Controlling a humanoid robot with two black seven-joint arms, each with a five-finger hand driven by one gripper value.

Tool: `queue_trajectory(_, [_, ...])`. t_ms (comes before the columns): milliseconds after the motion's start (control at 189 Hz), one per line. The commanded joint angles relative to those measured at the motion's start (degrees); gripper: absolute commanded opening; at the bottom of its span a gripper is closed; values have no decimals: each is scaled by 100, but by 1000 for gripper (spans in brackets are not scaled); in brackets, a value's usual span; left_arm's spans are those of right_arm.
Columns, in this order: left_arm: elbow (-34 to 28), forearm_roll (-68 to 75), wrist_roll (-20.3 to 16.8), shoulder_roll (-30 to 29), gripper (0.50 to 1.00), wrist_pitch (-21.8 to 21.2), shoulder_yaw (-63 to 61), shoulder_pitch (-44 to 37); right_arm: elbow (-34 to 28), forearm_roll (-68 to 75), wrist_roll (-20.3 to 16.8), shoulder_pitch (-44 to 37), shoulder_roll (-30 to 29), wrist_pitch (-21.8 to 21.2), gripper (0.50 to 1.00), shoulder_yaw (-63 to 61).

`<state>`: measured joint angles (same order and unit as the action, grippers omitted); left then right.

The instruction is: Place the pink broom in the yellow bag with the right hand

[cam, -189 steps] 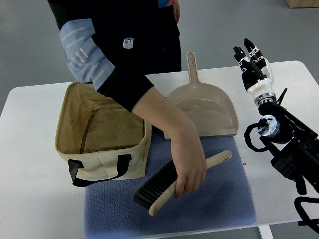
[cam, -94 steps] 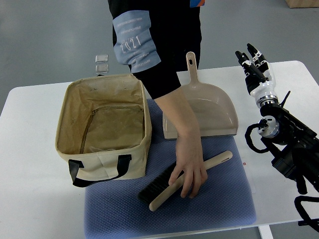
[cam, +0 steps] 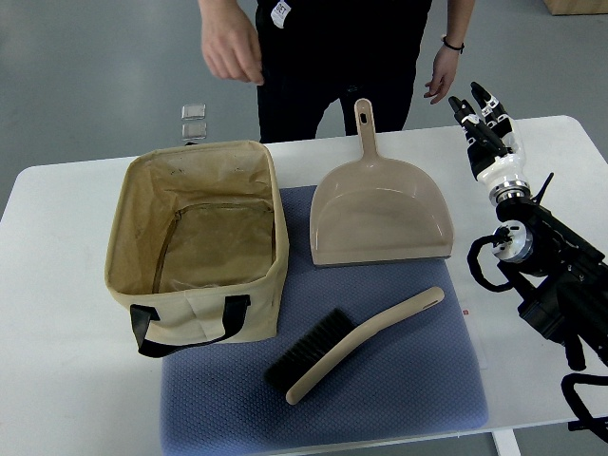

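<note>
On my far left I see the tan fabric bag (cam: pixel 195 255) standing open on the white table (cam: pixel 57 380), its dark strap handle hanging down the near side and its right edge resting on the blue mat (cam: pixel 399 389). Just right of the bag, the broom (cam: pixel 353 344) lies flat on that mat, black bristles toward the bag and pale handle angling up to the right. It looks beige to me, not pink. Beyond it sits the matching dustpan (cam: pixel 380 214), handle pointing away from me toward a person (cam: pixel 332 38) standing at the table's far edge. On my right, the right hand (cam: pixel 489 128) hovers by the far right edge, fingers straight, slightly spread, holding nothing, well apart from the broom.
</note>
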<state>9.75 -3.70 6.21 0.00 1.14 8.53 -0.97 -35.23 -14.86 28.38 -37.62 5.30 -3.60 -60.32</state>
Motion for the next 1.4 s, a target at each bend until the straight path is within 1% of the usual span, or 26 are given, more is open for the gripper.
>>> queue_trajectory(0, [0, 0, -6, 0, 1000, 0, 0, 1, -2, 0, 0, 0, 6, 0, 930, -6])
queue_trajectory(1244, [0, 0, -6, 0, 1000, -8, 0, 1, -10, -61, 0, -18, 15, 0, 930, 3])
queue_trajectory(1334, [0, 0, 3, 0, 1000, -8, 0, 1, -10, -61, 0, -18, 15, -27, 930, 3])
queue_trajectory(1392, [0, 0, 3, 0, 1000, -8, 0, 1, -28, -70, -8, -18, 24, -149, 930, 11])
